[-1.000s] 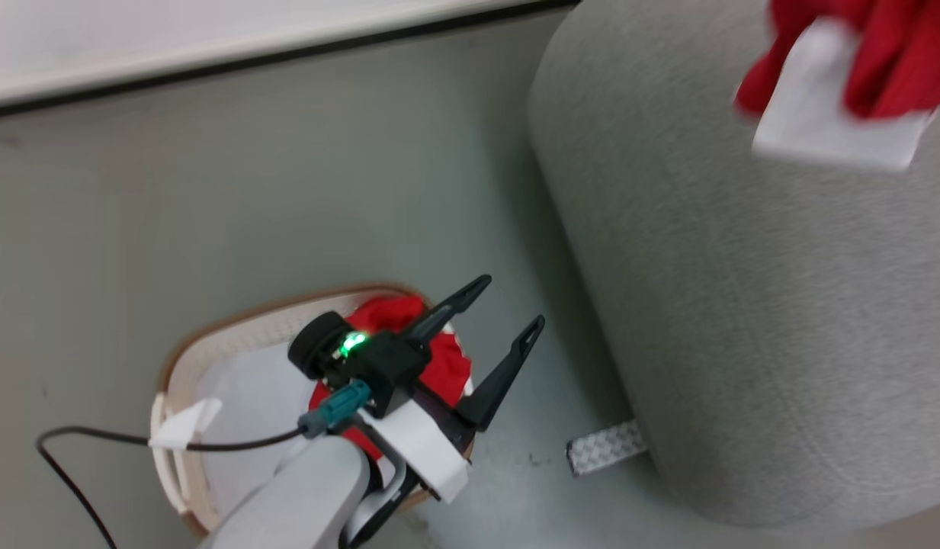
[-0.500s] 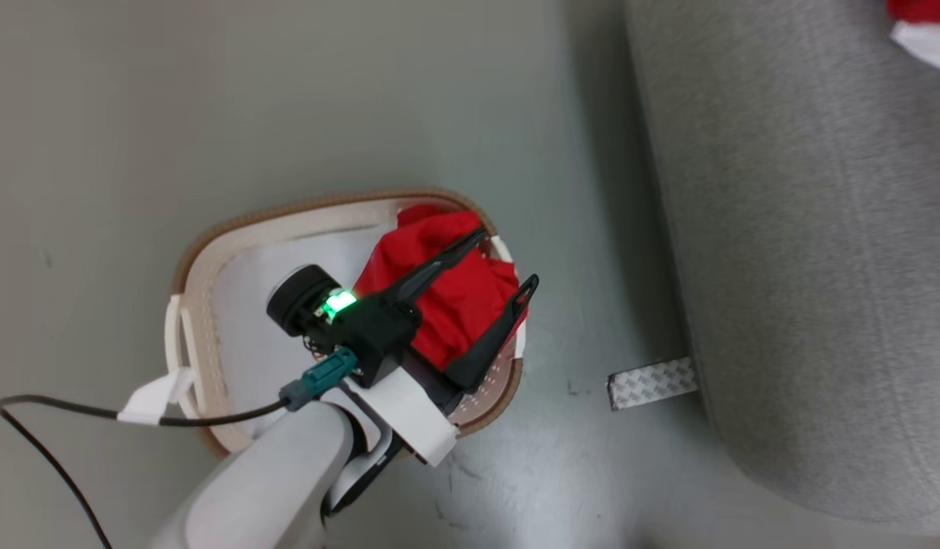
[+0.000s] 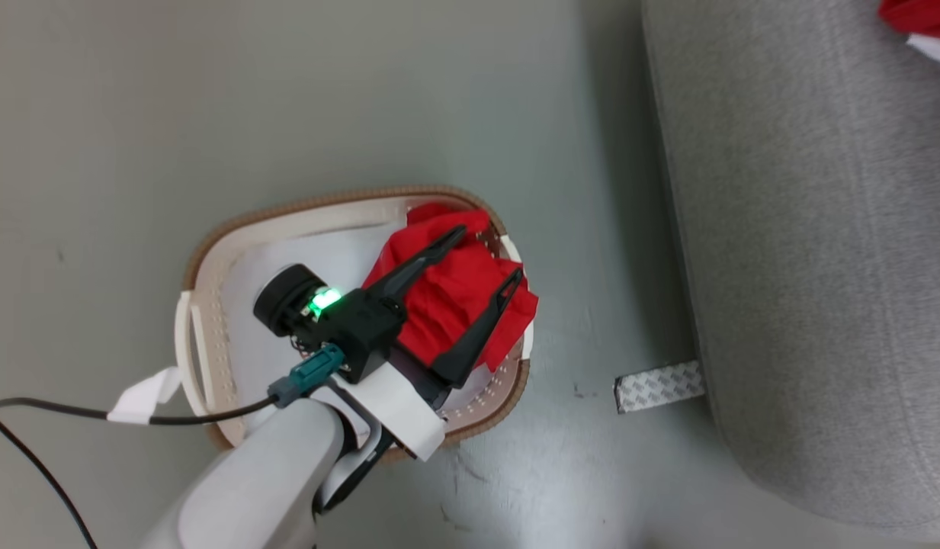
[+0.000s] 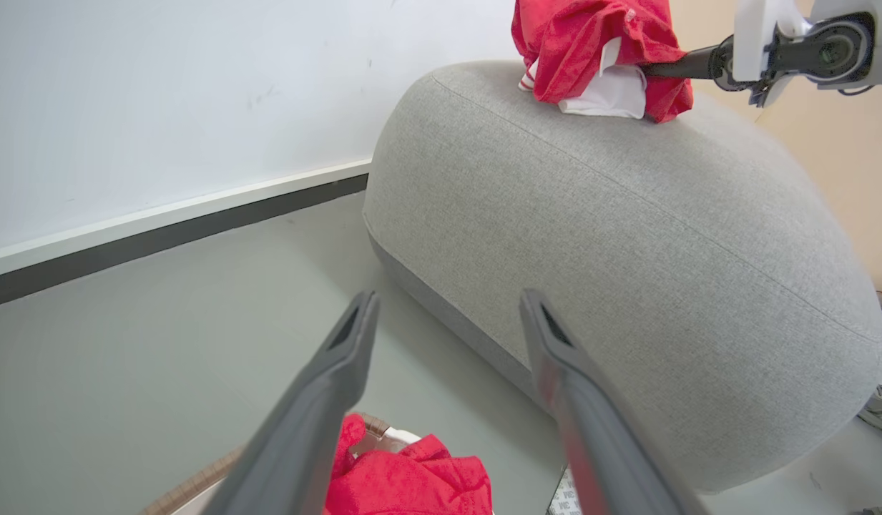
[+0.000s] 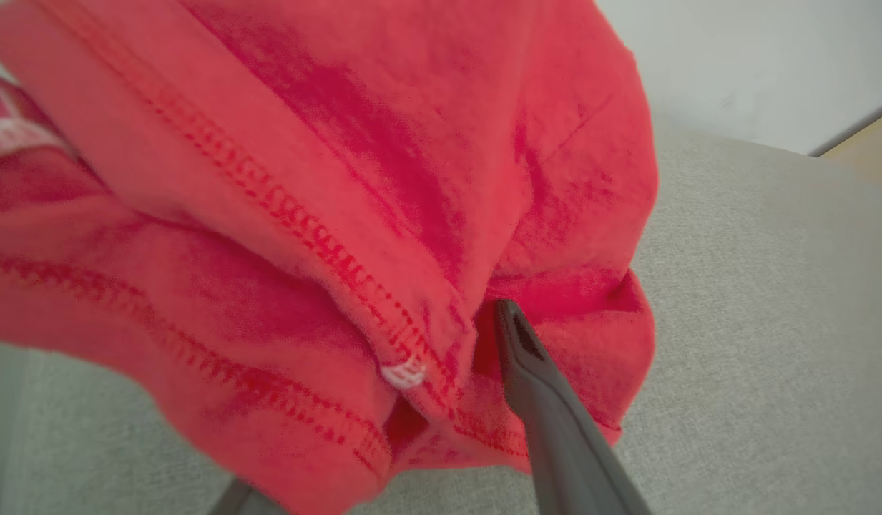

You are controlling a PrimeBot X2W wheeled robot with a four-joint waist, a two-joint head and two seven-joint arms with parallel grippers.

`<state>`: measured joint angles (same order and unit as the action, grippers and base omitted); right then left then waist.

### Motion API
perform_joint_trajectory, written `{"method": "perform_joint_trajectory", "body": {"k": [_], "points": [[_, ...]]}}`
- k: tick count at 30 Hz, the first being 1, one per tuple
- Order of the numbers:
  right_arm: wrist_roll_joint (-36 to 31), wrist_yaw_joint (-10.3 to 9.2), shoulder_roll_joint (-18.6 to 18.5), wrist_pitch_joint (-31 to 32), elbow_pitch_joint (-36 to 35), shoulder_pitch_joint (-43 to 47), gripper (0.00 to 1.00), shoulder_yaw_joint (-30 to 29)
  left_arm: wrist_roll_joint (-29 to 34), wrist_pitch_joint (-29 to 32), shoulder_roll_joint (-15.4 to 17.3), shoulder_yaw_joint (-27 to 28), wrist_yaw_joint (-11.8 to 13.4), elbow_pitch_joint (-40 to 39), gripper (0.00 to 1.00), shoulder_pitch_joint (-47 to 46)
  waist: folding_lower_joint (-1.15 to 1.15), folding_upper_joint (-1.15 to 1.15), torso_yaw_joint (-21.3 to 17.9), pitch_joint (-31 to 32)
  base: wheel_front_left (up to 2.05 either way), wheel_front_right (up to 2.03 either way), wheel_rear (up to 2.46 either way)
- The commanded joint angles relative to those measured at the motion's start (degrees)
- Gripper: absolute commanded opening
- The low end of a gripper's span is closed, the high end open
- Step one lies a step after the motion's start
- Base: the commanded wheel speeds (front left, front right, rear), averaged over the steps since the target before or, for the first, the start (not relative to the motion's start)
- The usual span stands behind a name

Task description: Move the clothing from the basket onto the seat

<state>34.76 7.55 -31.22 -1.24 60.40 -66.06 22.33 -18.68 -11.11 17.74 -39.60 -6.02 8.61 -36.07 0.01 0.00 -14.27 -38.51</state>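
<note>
The seat takes up the right side of the head view, a big rounded grey cushion standing on the pale grey-green floor, and in the left wrist view it sits in front of a white wall with a dark baseboard. To its left on the floor, near but apart from it, is the basket, with its brown rim and its pale liner showing on the left half. The plain red garment is bunched in the basket's right end, one fold lapping over the rim. The jersey rests crumpled on top of the seat, its white lining showing, and a corner of it appears at the top right of the head view. The left gripper hangs over the basket above the plain red garment, its two fingers spread wide with nothing between the tips. The right gripper reaches into the jersey from the side; in its own wrist view one dark finger shows among the folds of the red cloth while the other is mostly under the folds, so the jaws are parted and the fabric drapes over them rather than being pinched. A patterned strip of tape lies on the floor at the seat's foot, and a black cable trails from the left wrist.
</note>
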Motion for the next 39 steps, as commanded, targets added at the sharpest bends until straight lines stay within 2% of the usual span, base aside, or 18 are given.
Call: {"method": "perform_joint_trajectory", "body": {"k": [1,6,12,19,22,27,32,36,39], "points": [[0.1,-0.12,-1.2,0.1,-0.1,-0.1,1.00,1.2,-0.5,-0.3,0.1,0.0,0.1,0.5,1.00,0.7,-0.01,0.00,-0.3,2.0,0.00,0.00,0.00],[2.1,-0.12,-2.5,0.8,-2.8,3.1,1.00,7.0,-1.9,-2.2,-0.8,0.6,0.6,2.8,1.00,2.5,-0.01,0.00,0.1,9.0,0.00,0.00,0.00],[5.6,-0.13,-4.9,-0.4,-8.3,5.5,1.00,12.0,-3.8,-3.6,-1.2,3.3,2.4,5.1,1.00,6.4,-0.01,0.00,0.7,19.1,0.00,0.00,0.00],[8.1,-0.12,-7.5,-4.4,-17.1,8.0,1.00,16.3,-4.9,-4.0,-1.8,8.2,4.8,4.6,1.00,10.6,-0.01,0.00,2.9,28.4,0.00,0.00,0.00],[9.4,-0.12,-7.4,-7.1,-20.6,10.1,1.00,16.7,-4.8,-4.0,-2.1,11.2,5.7,3.6,1.00,12.9,-0.01,0.00,4.1,31.4,0.00,0.00,0.00],[11.2,-0.12,-7.4,-11.4,-25.8,16.5,1.00,14.6,-4.2,-4.0,-2.7,15.7,6.5,2.9,1.00,16.7,-0.01,0.00,6.2,35.0,0.00,0.00,0.00],[10.6,-0.12,-6.0,-13.6,-31.1,26.4,1.00,9.0,-3.1,-4.0,-3.4,19.2,7.1,2.6,1.00,20.6,-0.01,0.00,8.1,37.1,0.00,0.00,0.00],[7.2,-0.12,-2.5,-13.9,-35.5,35.3,1.00,1.8,-2.8,-4.0,-4.3,22.4,7.1,2.2,1.00,23.7,-0.01,0.00,9.0,37.7,0.00,0.00,0.00],[2.6,-0.12,2.2,-13.9,-40.2,42.1,1.00,-5.0,-2.6,-4.0,-5.4,25.1,6.8,2.0,1.00,25.8,-0.01,0.00,9.4,38.0,0.00,0.00,0.00]]}}
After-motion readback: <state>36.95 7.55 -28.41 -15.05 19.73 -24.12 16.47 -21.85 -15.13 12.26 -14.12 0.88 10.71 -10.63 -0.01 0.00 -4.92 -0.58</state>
